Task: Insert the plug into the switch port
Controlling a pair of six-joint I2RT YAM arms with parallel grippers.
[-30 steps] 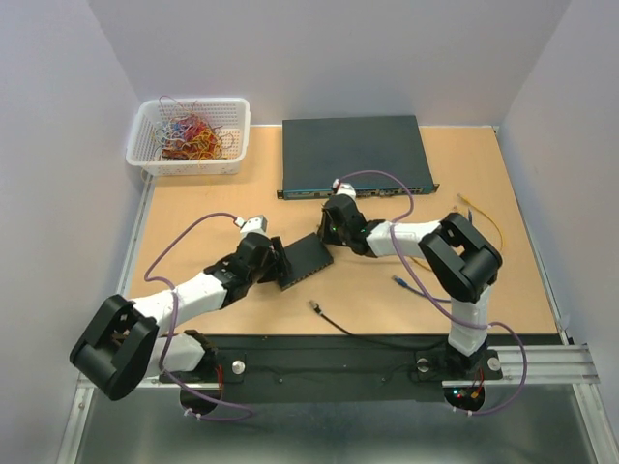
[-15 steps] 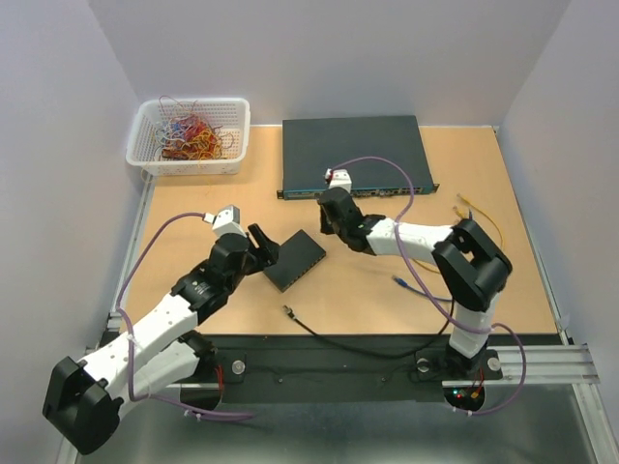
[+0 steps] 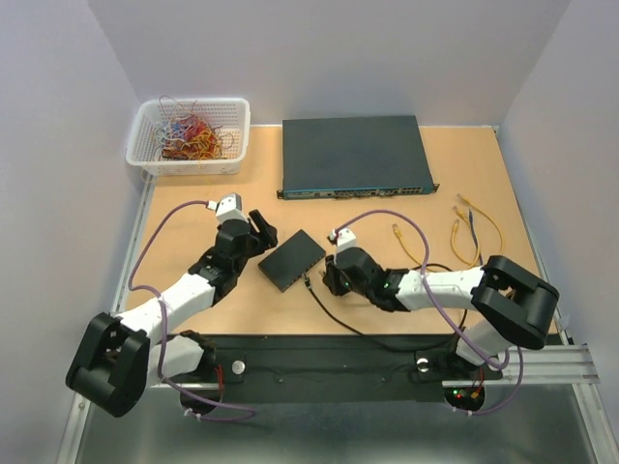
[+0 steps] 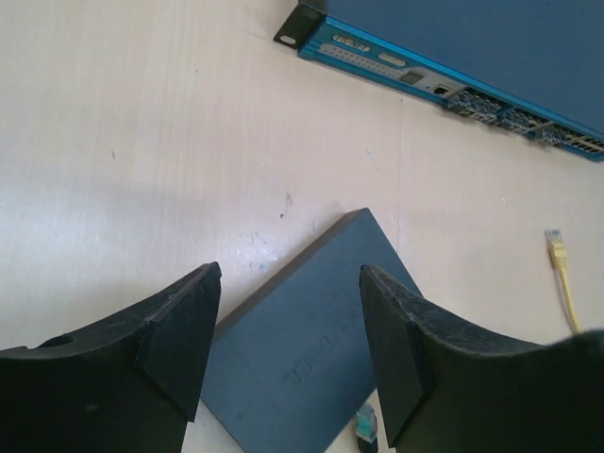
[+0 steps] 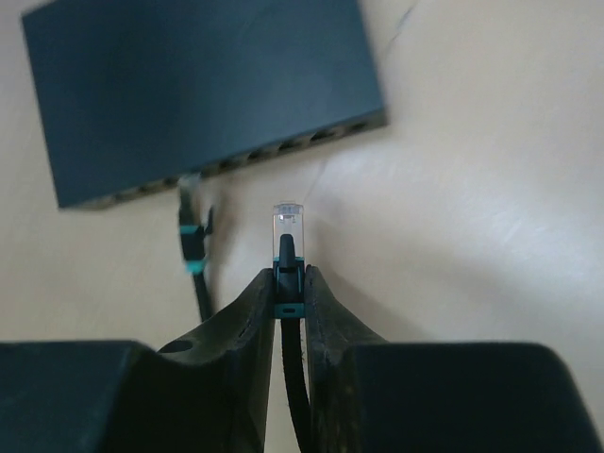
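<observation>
The small dark switch lies flat on the table, its port row facing my right gripper. My right gripper is shut on the teal boot of a black cable's plug. Its clear tip points at the ports from a short way off. A second teal-banded plug lies with its tip at the port row; whether it is inside I cannot tell. My left gripper hangs open over the switch's far left edge, holding nothing.
A large rack switch sits at the back. A white basket of coloured wires stands at the back left. Yellow cables and a yellow plug lie to the right. The black cable trails toward the near edge.
My right arm has swung back from the rack switch to the small switch's near right side. My left gripper has drawn up and left off the small switch.
</observation>
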